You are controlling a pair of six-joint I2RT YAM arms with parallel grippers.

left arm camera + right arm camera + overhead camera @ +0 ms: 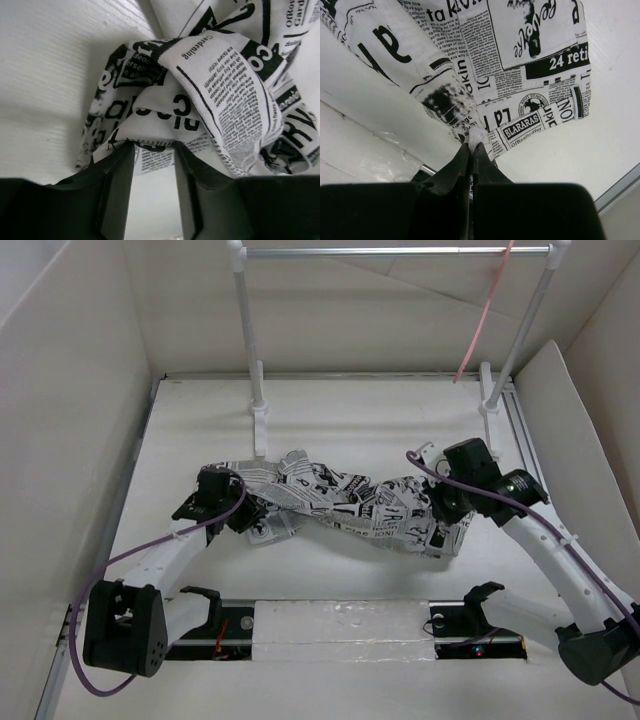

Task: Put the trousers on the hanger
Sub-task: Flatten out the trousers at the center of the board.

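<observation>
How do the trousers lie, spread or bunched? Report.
Bunched: the trousers lie crumpled and twisted on the table, not on the hanger.

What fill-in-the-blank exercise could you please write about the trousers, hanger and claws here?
The trousers lie crumpled ____ the left claw and right claw.
The right claw is ____ on a trouser edge.
The ____ hanger hangs from the silver bar.
Missing words: between; shut; pink.
</observation>
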